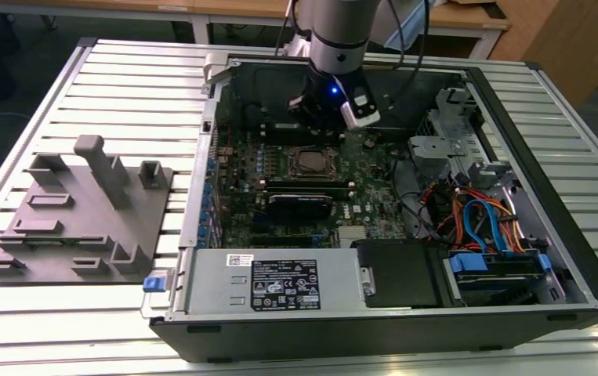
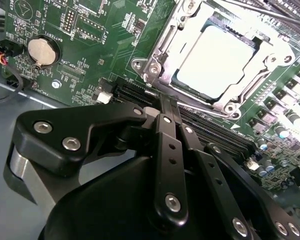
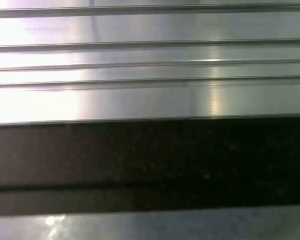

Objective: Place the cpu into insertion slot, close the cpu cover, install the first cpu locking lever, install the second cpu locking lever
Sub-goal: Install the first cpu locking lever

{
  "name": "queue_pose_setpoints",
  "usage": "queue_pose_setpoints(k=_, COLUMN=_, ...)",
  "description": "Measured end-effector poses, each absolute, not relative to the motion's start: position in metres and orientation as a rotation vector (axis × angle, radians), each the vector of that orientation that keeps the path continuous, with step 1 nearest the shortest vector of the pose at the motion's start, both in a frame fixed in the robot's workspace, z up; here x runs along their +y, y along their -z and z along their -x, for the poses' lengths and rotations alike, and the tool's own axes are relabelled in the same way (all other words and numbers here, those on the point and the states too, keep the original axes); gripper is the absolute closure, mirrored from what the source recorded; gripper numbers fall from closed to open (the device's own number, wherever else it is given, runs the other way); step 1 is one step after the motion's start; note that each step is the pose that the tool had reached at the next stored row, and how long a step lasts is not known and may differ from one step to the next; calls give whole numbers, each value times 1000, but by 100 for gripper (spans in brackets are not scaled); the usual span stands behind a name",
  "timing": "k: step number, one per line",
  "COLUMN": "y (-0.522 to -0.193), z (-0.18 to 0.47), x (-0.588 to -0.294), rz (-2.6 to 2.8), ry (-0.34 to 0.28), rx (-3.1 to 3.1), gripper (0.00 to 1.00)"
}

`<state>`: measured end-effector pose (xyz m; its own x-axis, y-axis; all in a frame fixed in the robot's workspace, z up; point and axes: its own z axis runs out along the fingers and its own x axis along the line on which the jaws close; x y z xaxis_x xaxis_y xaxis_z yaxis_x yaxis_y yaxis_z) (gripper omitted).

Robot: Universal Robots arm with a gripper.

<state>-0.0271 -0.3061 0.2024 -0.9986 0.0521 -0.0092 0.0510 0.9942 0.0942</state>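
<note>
While the arm hangs over the far end of the open computer case (image 1: pixel 549 235), a grey moulded fixture tray (image 1: pixel 74 223) with upright posts and shallow pockets sits well apart at the exterior view's left, flat on the ribbed aluminium table (image 1: pixel 121 86). Next along, inside the case, lies the green motherboard (image 1: pixel 277 188), busy with small components; in the second wrist view a round silver coin battery (image 2: pixel 42 51) is set into it. Near the board's middle is the insertion slot (image 1: pixel 310 163), a square socket with a silvery rim. In the second wrist view the cpu (image 2: pixel 216 56) lies in it, its pale metal top glaring in the light, and the cpu cover (image 2: pixel 162 52), a thin bright frame, lies down around the chip. Long black memory slots (image 2: pixel 210 132) run just beside the socket, between it and the gripper (image 2: pixel 162 107). Its black fingers (image 2: pixel 165 145) appear pressed together with nothing between them, the tips poised just short of the socket's edge, whether touching the board I cannot tell. Nearer, a silver power supply box (image 1: pixel 267 282) spans the case front. Farther right, orange and blue cables (image 1: pixel 476 219) tangle beside grey drive cages (image 1: pixel 455 133). Wooden desks (image 1: pixel 466 31) stand beyond the table.
</note>
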Motion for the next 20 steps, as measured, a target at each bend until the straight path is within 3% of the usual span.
queue_pose_setpoints(k=20, y=-202, z=26, x=-306, rz=-82, ry=-144, rx=3126, gripper=90)
